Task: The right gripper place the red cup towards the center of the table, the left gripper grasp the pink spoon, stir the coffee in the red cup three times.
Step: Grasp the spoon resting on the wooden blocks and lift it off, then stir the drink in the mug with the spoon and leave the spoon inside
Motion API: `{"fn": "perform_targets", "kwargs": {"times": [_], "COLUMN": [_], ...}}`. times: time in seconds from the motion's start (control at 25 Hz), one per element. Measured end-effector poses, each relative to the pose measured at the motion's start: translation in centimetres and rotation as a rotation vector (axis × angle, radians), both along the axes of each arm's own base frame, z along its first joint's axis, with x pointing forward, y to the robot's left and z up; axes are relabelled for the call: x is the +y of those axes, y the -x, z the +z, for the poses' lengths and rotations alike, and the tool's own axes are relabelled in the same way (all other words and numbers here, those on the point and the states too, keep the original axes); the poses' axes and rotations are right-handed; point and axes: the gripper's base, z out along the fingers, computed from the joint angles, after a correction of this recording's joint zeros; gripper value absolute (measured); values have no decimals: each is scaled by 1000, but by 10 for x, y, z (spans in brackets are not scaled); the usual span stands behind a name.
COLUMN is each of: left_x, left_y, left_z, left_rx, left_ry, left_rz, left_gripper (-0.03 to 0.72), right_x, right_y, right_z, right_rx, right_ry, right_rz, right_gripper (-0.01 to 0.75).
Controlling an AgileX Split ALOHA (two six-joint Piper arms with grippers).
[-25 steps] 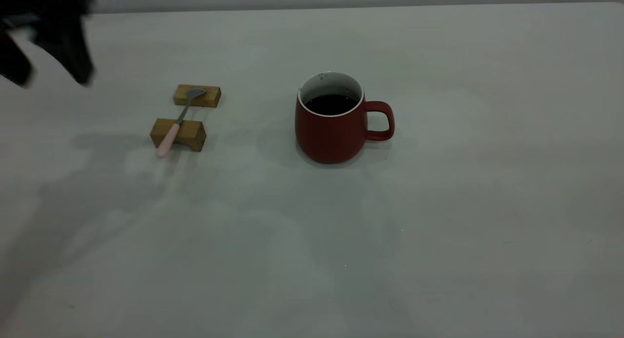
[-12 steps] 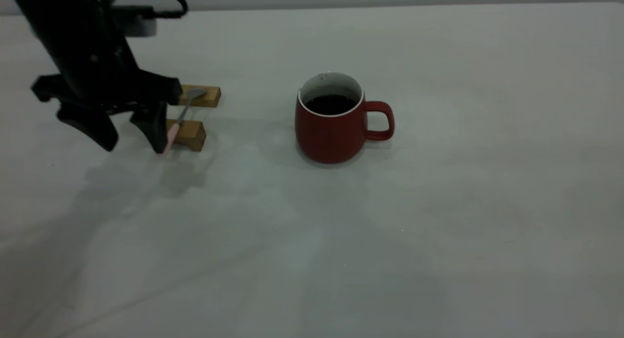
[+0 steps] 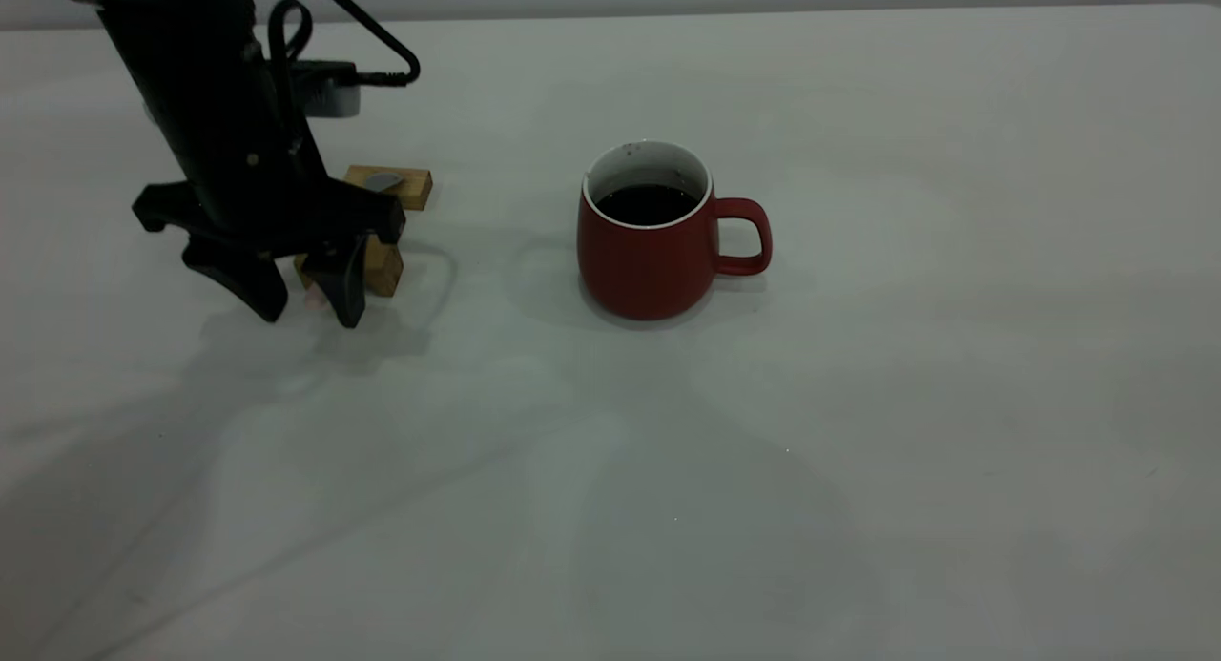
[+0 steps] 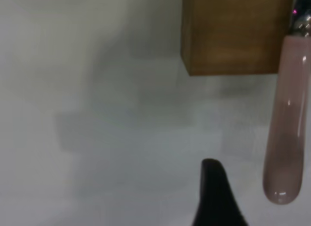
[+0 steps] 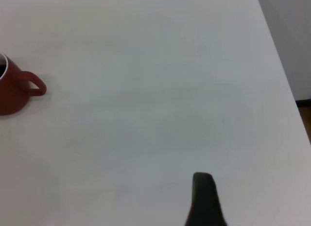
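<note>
The red cup stands near the middle of the table, handle to the right, with dark coffee inside. It also shows at the edge of the right wrist view, red cup. The pink spoon lies across two wooden blocks, its grey bowl on the far one. My left gripper is open and low, its fingers either side of the handle's end. In the left wrist view the pink spoon lies just beside one fingertip. One finger of my right gripper hangs over bare table far from the cup.
Two tan wooden blocks carry the spoon: the near block partly behind my left gripper, near block close in the wrist view, and the far block behind. The table's right edge is near the right arm.
The left arm came in from the top left corner, moved right and down, and now stands around the spoon handle's end. Cup and spoon have not moved.
</note>
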Motion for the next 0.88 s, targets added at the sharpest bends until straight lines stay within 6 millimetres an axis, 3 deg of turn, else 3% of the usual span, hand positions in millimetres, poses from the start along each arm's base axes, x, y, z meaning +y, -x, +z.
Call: {"fn": "perform_targets", "kwargs": {"times": [0.12,0.32,0.52,0.68,0.88], "left_x": [0,-1,-3,-9,-28], "left_y": [0,-3,-6,-25,-36], "left_z": [-1,-1,6,52,125], "left_rx": [-3,-30,-7,11,129], "left_ry": [5,12,15,28,176], "left_rz": [6,8,20,122,598], "left_gripper": [424,177,175,175,175], "right_x": [0,0,0,0,0], "right_y": [0,0,0,0,0], "right_z": [0,0,0,0,0], "right_rx": [0,0,0,0,0], "right_ry": [0,1,1,1,1], "right_rz": [0,0,0,0,0], "right_gripper": [592,592,592,592,592]}}
